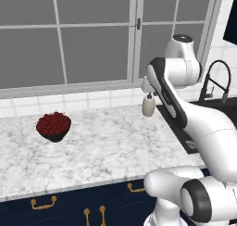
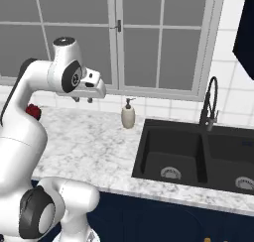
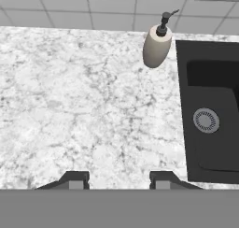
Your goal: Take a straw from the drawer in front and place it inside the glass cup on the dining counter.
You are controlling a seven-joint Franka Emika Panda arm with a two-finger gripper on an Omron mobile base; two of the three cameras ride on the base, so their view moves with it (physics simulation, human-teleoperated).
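White-grey veined marble worktop (image 3: 70, 96) lay beneath the two-finger gripper (image 3: 119, 179), its jaws parted and empty, near a beige soap dispenser (image 3: 156, 46) and black sink (image 3: 210, 124).

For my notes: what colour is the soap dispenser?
Beige soap dispenser with a dark pump; clearest in the hand view.

No text, label, brand, number or sign can be read anywhere; the soap dispenser (image 3: 157, 46) has a plain beige body with no print; the marble counter (image 1: 106, 146) shows only grey veining; the wall tiles (image 2: 163, 108) and the black sink (image 2: 173, 156) bear no marks.
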